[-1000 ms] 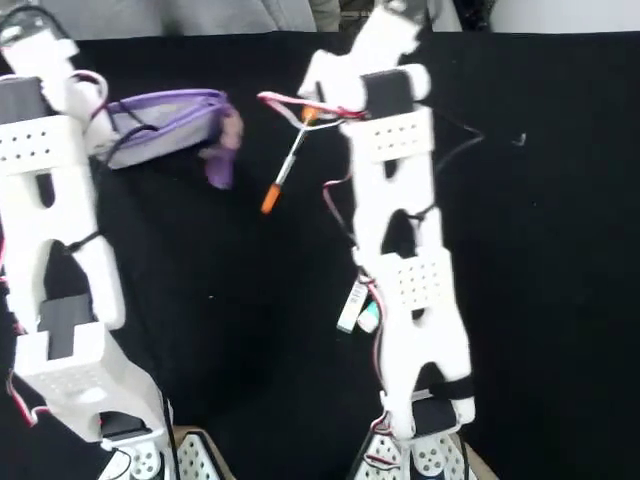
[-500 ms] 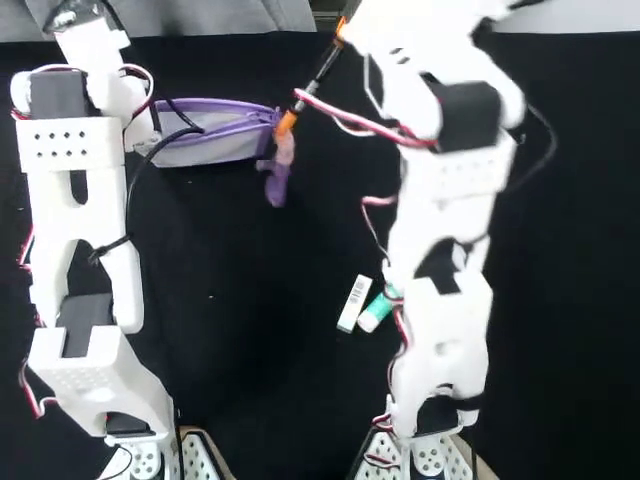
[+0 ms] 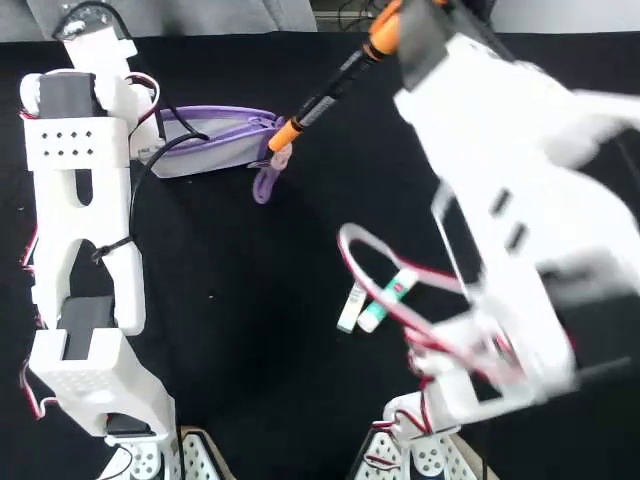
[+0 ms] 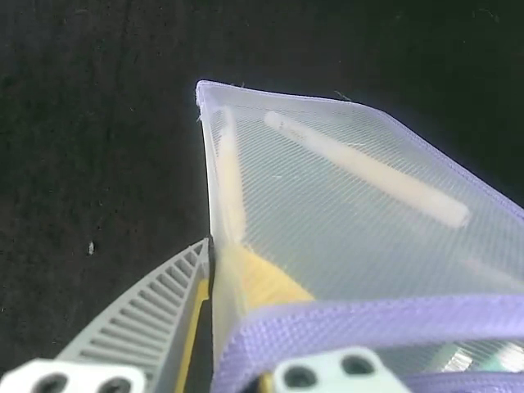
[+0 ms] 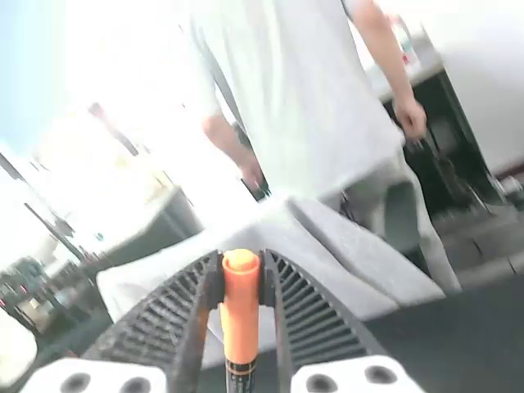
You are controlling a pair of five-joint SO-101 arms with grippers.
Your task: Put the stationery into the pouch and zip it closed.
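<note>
Orange-tipped pen (image 3: 325, 96) clamped in right end effector (image 5: 241, 268), pouch (image 3: 215, 141) edge in left end effector (image 3: 155, 136)

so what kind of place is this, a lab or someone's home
Most likely a robotics lab or workshop: two robot arms stand side by side at a black-covered table, one holding a purple mesh pouch, the other an orange pen, with office-like furniture behind.
</note>
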